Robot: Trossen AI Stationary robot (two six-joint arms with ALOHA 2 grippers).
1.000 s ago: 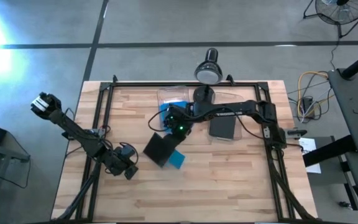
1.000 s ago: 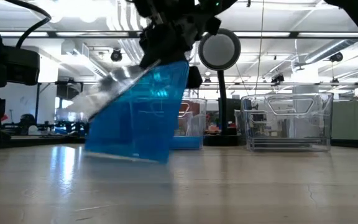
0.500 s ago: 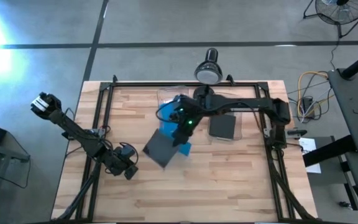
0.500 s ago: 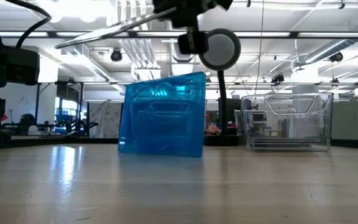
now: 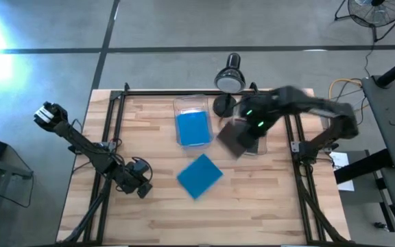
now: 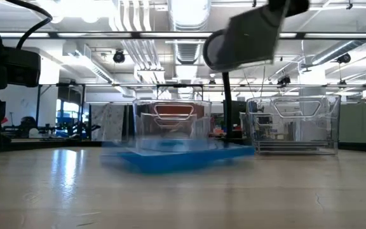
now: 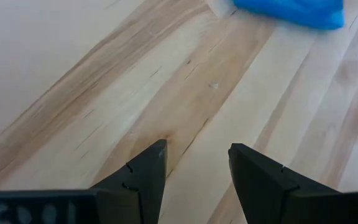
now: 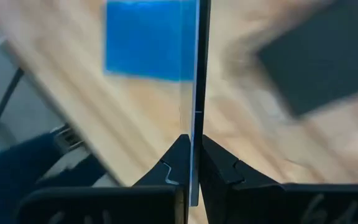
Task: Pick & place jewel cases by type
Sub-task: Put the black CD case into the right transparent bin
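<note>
Two blue cases [image 5: 199,175], perhaps two dark cases [image 5: 233,140], two bins [image 5: 191,104].

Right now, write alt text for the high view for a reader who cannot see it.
The right gripper carries a dark jewel case above the right clear bin. A blue jewel case lies flat mid-table, another sits in the left clear bin, and the left gripper waits near the table's left edge.
</note>
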